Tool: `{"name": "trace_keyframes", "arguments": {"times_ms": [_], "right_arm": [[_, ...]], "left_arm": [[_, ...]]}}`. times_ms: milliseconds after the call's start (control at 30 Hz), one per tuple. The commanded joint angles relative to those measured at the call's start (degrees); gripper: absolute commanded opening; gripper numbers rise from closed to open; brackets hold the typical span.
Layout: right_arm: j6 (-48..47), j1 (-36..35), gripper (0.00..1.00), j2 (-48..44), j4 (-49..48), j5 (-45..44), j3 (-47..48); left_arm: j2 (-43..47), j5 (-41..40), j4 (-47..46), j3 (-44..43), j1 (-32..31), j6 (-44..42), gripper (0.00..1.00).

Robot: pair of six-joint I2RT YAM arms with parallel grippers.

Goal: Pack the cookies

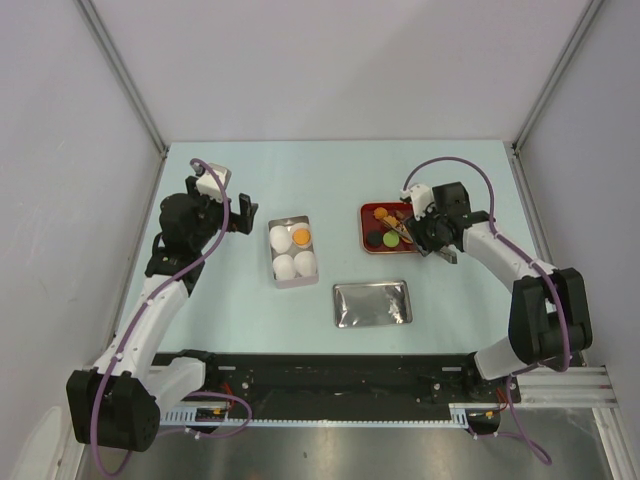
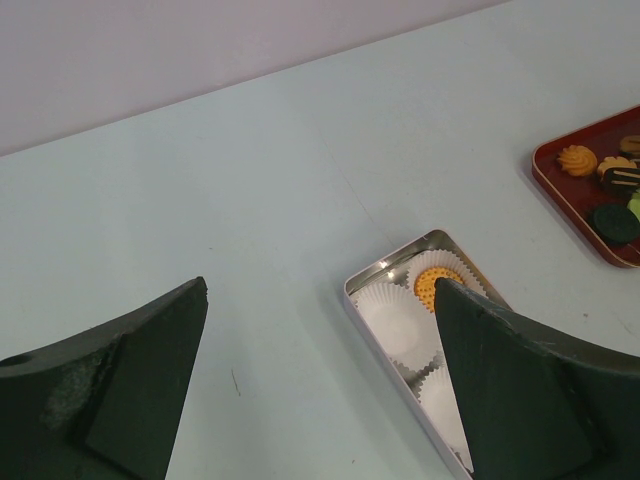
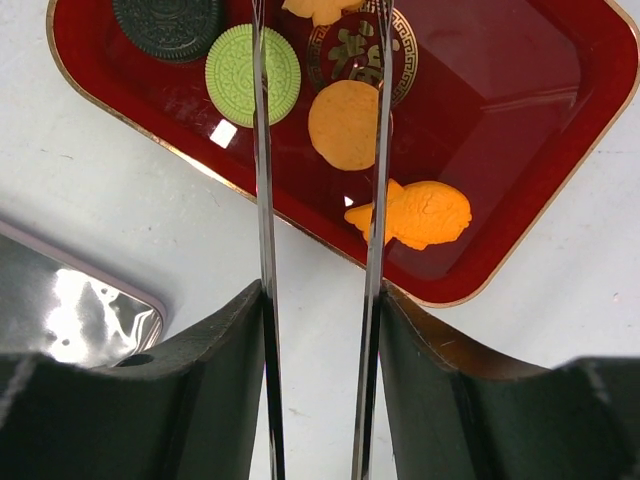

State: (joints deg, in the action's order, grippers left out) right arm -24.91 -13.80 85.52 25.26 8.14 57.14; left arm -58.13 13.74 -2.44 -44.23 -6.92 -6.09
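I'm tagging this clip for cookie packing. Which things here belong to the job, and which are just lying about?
Part of the job: cookies on the red tray; the tin with paper cups, one orange cookie already in; tweezers clamped in the right gripper.
Lying about: the silver lid flat on the table; the left gripper, open, holding nothing.

The cookies point(image 3: 343, 124), orange, green and black, lie flat in the red tray point(image 3: 500, 90), right of centre; one round orange cookie point(image 1: 301, 237) sits in the central tin point(image 1: 294, 285).
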Motion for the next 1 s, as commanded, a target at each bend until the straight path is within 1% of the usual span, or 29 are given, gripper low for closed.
{"name": "trace_keyframes", "arguments": {"times_ms": [0, 267, 433, 767, 967], "right_arm": [[-0.1, -0.3, 0.49, 0.6, -2.0, -0.5, 2.3], [-0.1, -0.5, 0.38, 0.3, -2.4, -0.7, 2.4], [0.1, -0.6, 0.33, -2.4, -2.8, -0.7, 2.4], [2.0, -2.1, 0.32, -7.6, -1.3, 0.3, 5.1], [3.0, -7.0, 0.33, -7.9, -1.3, 0.4, 8.1]], "left_arm": [[0.1, 0.9, -1.6, -0.1, -0.3, -0.7, 1.00], [-0.1, 0.9, -1.6, -0.2, -0.3, -0.7, 1.00], [0.0, 0.9, -1.4, -0.2, -0.3, -0.8, 1.00], [-0.1, 0.8, -1.5, -0.2, -0.3, -0.7, 1.00], [-0.1, 0.6, -1.6, -0.3, -0.3, -0.5, 1.00]]}}
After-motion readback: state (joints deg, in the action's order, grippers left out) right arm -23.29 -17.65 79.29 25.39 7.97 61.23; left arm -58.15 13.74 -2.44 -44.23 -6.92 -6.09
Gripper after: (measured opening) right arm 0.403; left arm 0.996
